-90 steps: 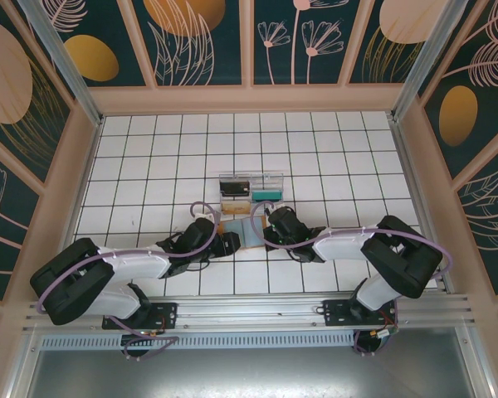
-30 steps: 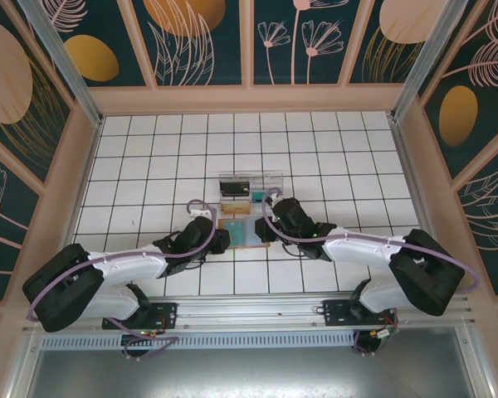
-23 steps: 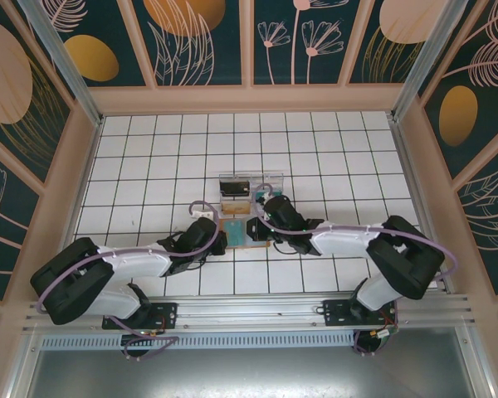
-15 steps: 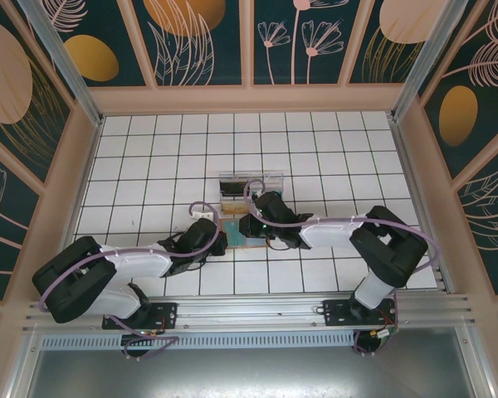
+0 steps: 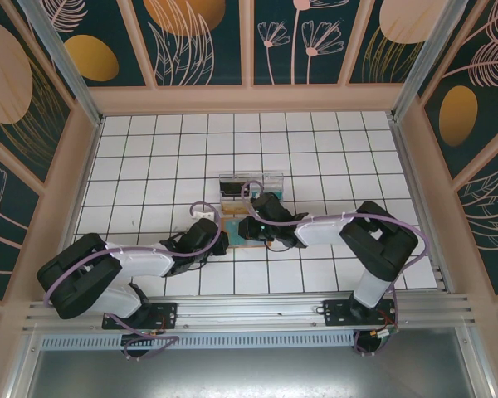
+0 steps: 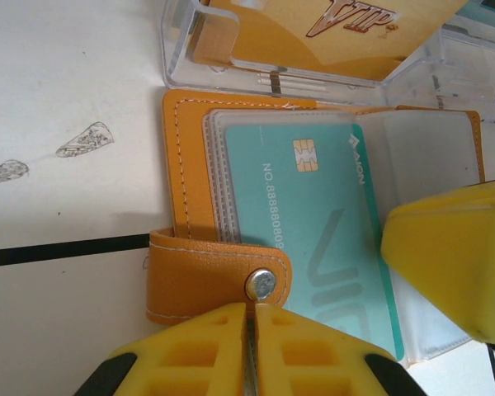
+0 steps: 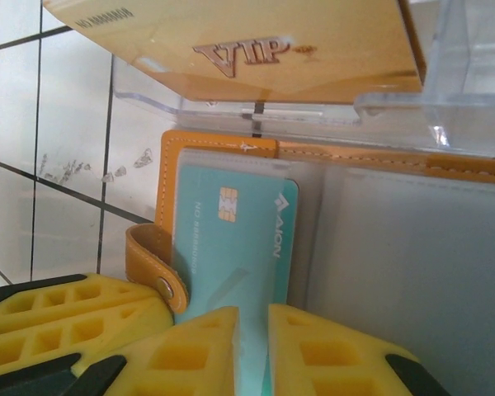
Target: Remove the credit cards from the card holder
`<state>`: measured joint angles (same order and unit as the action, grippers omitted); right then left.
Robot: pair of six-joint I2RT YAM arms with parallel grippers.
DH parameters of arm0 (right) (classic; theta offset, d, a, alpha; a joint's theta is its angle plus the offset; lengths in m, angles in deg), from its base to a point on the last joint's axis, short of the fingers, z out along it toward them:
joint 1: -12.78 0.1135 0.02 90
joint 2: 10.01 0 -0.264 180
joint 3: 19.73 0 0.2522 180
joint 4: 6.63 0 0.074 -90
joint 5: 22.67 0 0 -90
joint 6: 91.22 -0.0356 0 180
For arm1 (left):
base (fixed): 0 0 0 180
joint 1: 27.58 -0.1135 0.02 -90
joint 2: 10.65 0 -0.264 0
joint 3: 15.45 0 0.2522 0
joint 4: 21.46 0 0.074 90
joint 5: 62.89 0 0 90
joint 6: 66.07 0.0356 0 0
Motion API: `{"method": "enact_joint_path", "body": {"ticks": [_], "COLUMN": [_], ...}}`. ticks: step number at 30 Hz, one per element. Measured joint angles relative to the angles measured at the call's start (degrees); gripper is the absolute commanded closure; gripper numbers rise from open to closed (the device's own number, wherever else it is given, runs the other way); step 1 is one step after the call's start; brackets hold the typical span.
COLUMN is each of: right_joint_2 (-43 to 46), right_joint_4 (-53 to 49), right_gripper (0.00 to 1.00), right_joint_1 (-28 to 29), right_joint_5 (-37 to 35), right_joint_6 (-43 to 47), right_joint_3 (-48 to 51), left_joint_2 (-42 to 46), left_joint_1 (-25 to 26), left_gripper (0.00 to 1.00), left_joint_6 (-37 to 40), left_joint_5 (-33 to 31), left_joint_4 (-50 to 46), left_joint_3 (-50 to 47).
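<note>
- The card holder (image 6: 186, 165) lies open and flat on the white tiled table (image 5: 149, 166), its far edge just beside the clear tray (image 6: 181, 49)
- From above, both wrists cover most of it, leaving a sliver of orange and teal showing between them
- A teal card (image 6: 313, 231) sits in the holder's left-hand sleeve, chip end toward the tray; its printed number disappears under the snap tab (image 6: 198, 280), so the last digits cannot be read
- The left gripper (image 6: 252, 318) has its yellow fingers pressed together, with a hairline between them, tips against the tab's near edge just below the metal stud (image 6: 262, 285); whether any leather is nipped between them cannot be made out
- The right gripper (image 7: 253, 318) stands over the card's near end, its fingers close with a slim slit through which teal shows; I cannot tell whether they pinch the card or merely rest on it
- In the left wrist view one right finger appears as a yellow wedge, hiding part of the right-hand sleeves
- The right-hand pocket panel (image 7: 412, 272) is milky and pale; what it holds, if anything, cannot be told
- A gold card (image 7: 231, 41) marked VIP leans in the tray, cut off by the frame edge
- Faint grey smudges (image 6: 82, 140) mark the tile left of the holder
</note>
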<state>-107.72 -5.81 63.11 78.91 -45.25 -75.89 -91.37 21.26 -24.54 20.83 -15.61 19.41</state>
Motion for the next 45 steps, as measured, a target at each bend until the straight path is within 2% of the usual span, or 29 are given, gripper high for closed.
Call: {"method": "enact_joint_path", "body": {"ticks": [27, 45], "right_joint_2": [2.86, 0.9], "right_joint_4": [-2.84, -0.83], "right_gripper": [0.84, 0.86], "right_joint_1": [-0.55, -1.27], "right_joint_5": [-1.14, 1.79], "right_joint_6": [-1.09, -1.36], "right_joint_3": [1.66, 1.95], "left_joint_2": [-0.35, -0.81], "left_joint_1": [0.0, 0.0], "left_gripper": [0.92, 0.92], "left_joint_6": [-0.85, -0.9], "left_joint_5": [0.22, 0.44], "left_joint_4": [0.57, 1.27], "left_joint_3": [-0.07, -0.07]}}
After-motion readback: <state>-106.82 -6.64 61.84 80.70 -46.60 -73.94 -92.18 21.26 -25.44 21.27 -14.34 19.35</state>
